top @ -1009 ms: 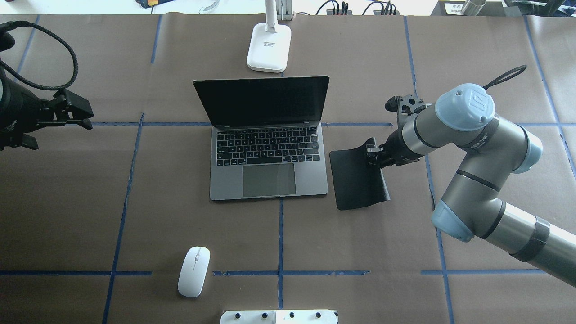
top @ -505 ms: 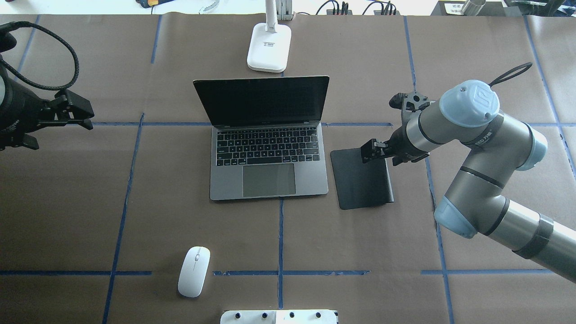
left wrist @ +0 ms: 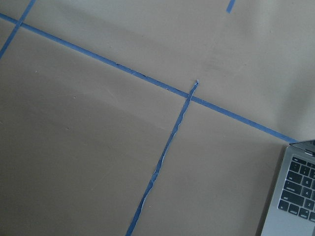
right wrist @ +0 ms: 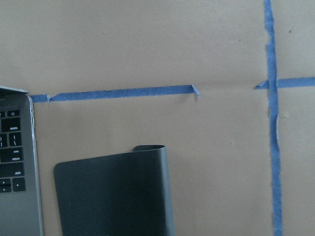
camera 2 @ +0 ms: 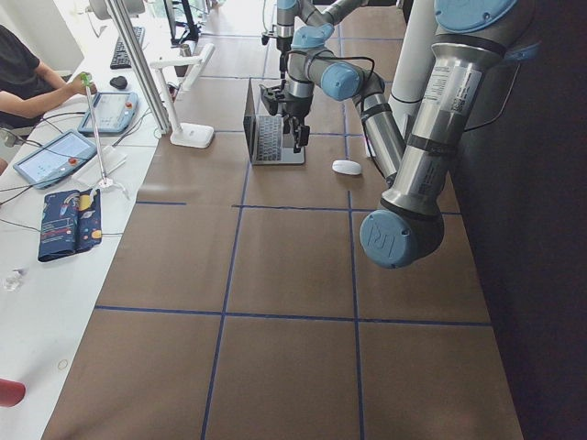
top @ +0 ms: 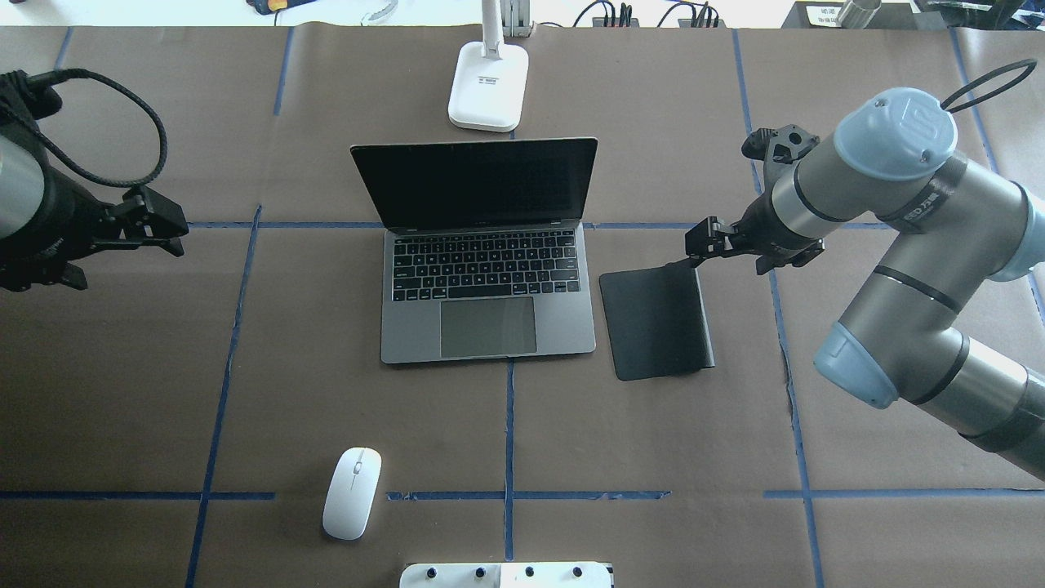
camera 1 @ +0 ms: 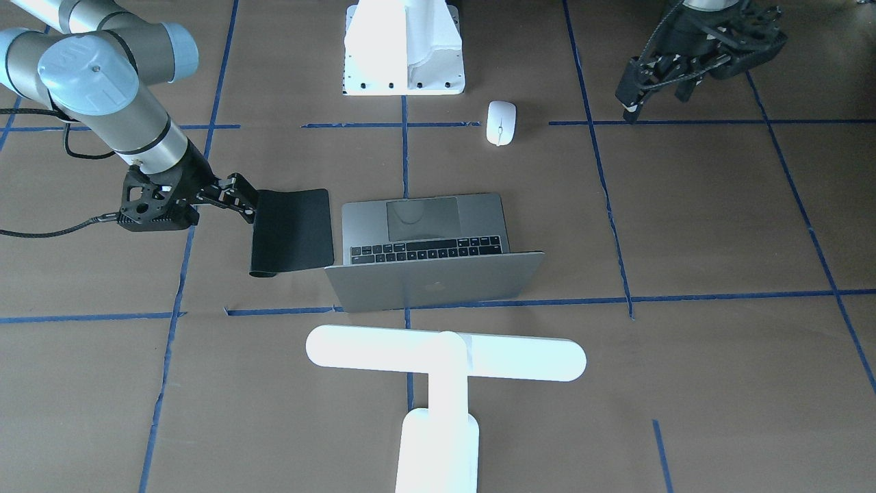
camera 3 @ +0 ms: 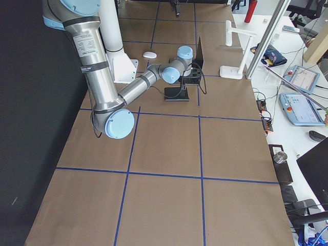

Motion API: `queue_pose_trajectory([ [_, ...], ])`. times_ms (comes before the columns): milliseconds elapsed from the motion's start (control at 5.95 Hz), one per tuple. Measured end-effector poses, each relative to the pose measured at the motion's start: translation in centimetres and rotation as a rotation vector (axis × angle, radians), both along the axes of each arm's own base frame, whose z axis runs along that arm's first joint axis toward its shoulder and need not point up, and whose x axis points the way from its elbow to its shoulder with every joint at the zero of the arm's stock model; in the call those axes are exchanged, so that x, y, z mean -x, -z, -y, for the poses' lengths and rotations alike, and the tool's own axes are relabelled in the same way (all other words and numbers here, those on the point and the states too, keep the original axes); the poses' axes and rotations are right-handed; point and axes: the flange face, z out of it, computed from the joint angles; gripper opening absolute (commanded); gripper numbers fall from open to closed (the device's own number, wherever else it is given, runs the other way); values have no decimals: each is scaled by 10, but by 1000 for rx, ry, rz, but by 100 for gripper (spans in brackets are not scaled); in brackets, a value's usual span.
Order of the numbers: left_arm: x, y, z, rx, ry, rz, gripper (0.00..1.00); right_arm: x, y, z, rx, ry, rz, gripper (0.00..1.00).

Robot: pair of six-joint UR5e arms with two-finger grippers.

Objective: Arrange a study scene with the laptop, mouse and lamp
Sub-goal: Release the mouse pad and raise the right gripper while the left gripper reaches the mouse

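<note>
Starting at the right gripper (top: 694,243): spread apart, pinching nothing, poised just above the far right corner of a thin black rectangular mouse pad (top: 653,322). Down there, flat on the brown paper-covered table (top: 694,457) save for a curled right edge, and just beside the slim space-grey metal laptop (top: 487,327), open with its dark screen facing the robot. Beyond the lid, on the operators' side: the bright white T-shaped lamp (camera 1: 445,352), upright on its base. Looks like the pad-laying step closing out, with laptop, lamp and pad in place. Next, probably fetching the small glossy white oval mouse (top: 352,492), resting near the robot's edge of the table, well apart from the pad and on the laptop's other side. Calls for a low approach and a pinch across the narrow flanks, likely slippery, then a carry around the laptop onto the pad. Outward from the claw: wrist folded back toward the laptop, elbow bent, reaching in from the table's right. Over at the left gripper (top: 167,233): also spread and empty, above bare paper well to the laptop's left, nearer the mouse and perhaps better placed for the pick.
</note>
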Motion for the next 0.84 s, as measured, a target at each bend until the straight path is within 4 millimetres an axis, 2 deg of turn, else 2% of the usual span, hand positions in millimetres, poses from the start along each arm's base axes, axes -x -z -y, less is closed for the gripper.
queue_pose_trajectory([
  [336, -81, -1, -49, -21, -186, -28, 100, -67, 13, 10, -27, 17, -89, 100],
  [505, -112, -2, -63, -59, -244, -79, 100, -103, 10, 15, -54, 49, -137, 100],
  [841, -168, -8, -99, -100, -359, -147, 100, -174, -10, 16, -109, 149, -220, 100],
])
